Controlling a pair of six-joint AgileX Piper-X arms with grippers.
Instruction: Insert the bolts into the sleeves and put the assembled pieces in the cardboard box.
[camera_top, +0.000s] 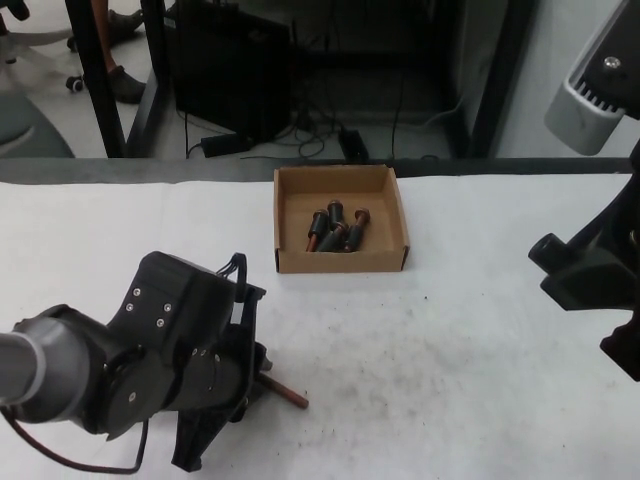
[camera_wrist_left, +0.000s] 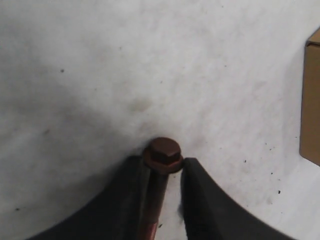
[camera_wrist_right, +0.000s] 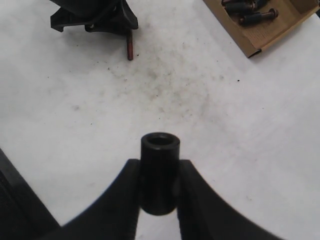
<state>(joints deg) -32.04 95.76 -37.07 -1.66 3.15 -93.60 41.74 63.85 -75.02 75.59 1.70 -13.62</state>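
1. Done so far: the small open brown cardboard box (camera_top: 340, 262) sits at the far middle of the white bench (camera_top: 480, 330). It already holds several assembled pieces (camera_top: 335, 230), rust-coloured bolts pushed through dark sleeves, lying in a loose heap.
2. Under way: the left gripper (camera_wrist_left: 164, 166), low over the near left of the bench, is closing on a rust-brown metal bolt (camera_wrist_left: 162, 155). Its hexagonal head sits just past the fingertips and the shank lies between them.
3. The right gripper (camera_wrist_right: 159, 167), well apart on the right side, grasps a short black cylindrical sleeve (camera_wrist_right: 160, 147), whose open bore shows at the free end.
4. Left to do, I'd judge: bring the two arms together, slide the bolt into the sleeve, then carry that piece over to the cardboard box.
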